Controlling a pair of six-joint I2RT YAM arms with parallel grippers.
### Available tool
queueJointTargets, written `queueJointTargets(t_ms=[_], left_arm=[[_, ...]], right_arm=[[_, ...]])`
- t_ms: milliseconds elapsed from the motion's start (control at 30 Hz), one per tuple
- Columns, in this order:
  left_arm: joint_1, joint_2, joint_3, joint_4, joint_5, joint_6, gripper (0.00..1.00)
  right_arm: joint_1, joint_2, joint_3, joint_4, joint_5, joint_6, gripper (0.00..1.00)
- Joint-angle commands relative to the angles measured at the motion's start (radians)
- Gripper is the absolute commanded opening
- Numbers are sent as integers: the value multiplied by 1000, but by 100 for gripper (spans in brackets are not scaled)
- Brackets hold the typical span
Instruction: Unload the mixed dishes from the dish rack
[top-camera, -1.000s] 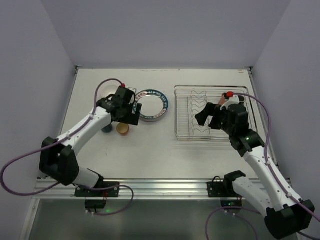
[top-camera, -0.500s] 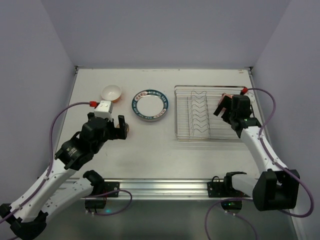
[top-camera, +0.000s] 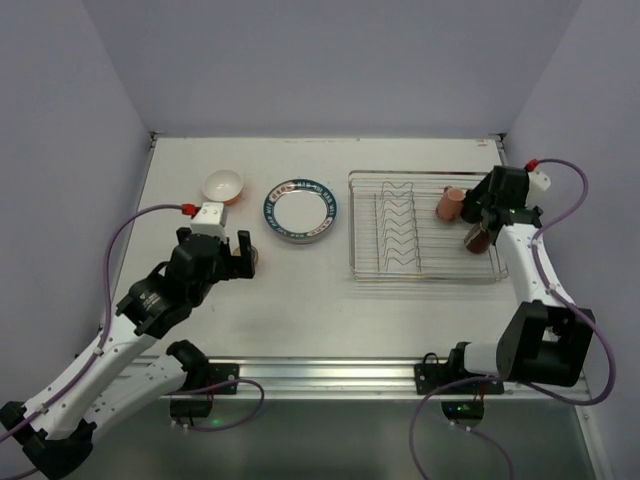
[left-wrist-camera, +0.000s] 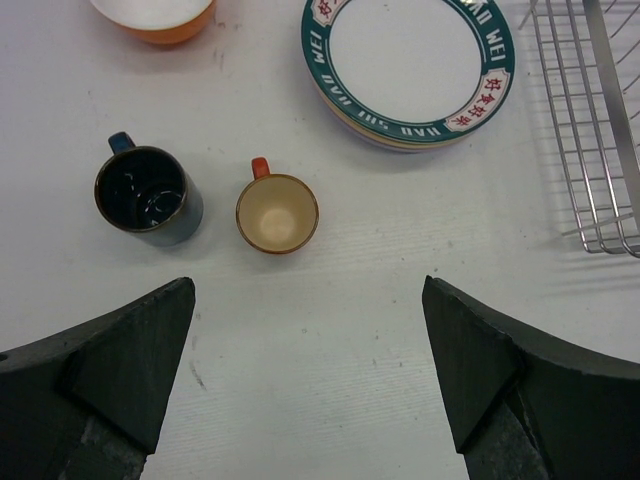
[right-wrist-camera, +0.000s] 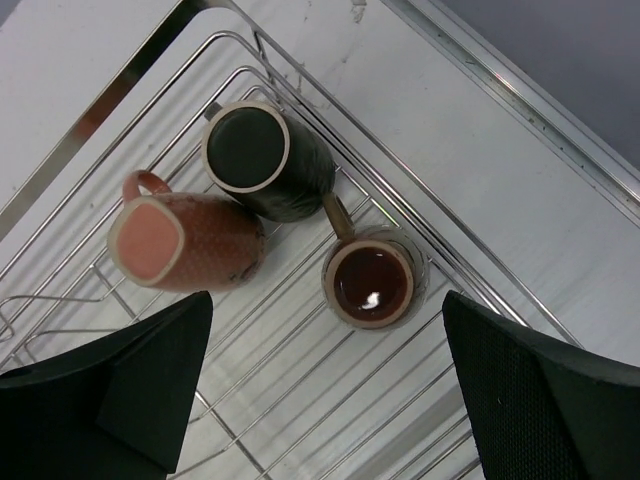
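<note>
Right fingers (right-wrist-camera: 110, 390) have swung to the dish rack (top-camera: 395, 225)'s far right corner, spread open, empty. Below and between them: pink mug (right-wrist-camera: 185, 243) upside down, dark mug (right-wrist-camera: 262, 160), brown mug (right-wrist-camera: 370, 278) upside down. Left fingers (left-wrist-camera: 110, 360) raised, open, above blue mug (left-wrist-camera: 148, 195) and orange mug (left-wrist-camera: 277, 213) on the worktop (left-wrist-camera: 350, 330).

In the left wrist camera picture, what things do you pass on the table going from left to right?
dark blue glazed mug → small orange mug, cream inside → round green-rimmed white plate → silver wire dish rack
</note>
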Motion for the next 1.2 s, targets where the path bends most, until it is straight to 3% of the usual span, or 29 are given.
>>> queueJointTargets(t_ms=[0, 367, 500, 667, 767, 867, 1000, 1167], left_arm=[[-16, -25, -4, 29, -37, -23, 100], [-42, -13, -5, 29, -41, -26, 100], [-48, -5, -4, 29, -40, -26, 100], [-52, -5, -5, 29, -40, -28, 100], [-52, -2, -5, 29, -40, -28, 100], [-52, 1, -4, 29, -41, -28, 100], [-54, 4, -4, 27, -43, -29, 100], [-54, 6, -2, 26, -47, -31, 100]], right_arm=[[-14, 78, 72, -37, 67, 19, 99], [-40, 260, 118, -76, 47, 24, 99], [-42, 300, 127, -71, 32, 19, 91], [-42, 290, 87, -27, 26, 7, 71], [-42, 287, 76, -17, 11, 1, 66], [-42, 282, 63, -7, -12, -7, 54], [-42, 253, 44, 7, -63, -19, 31], [-42, 164, 1, 26, -117, -36, 8]])
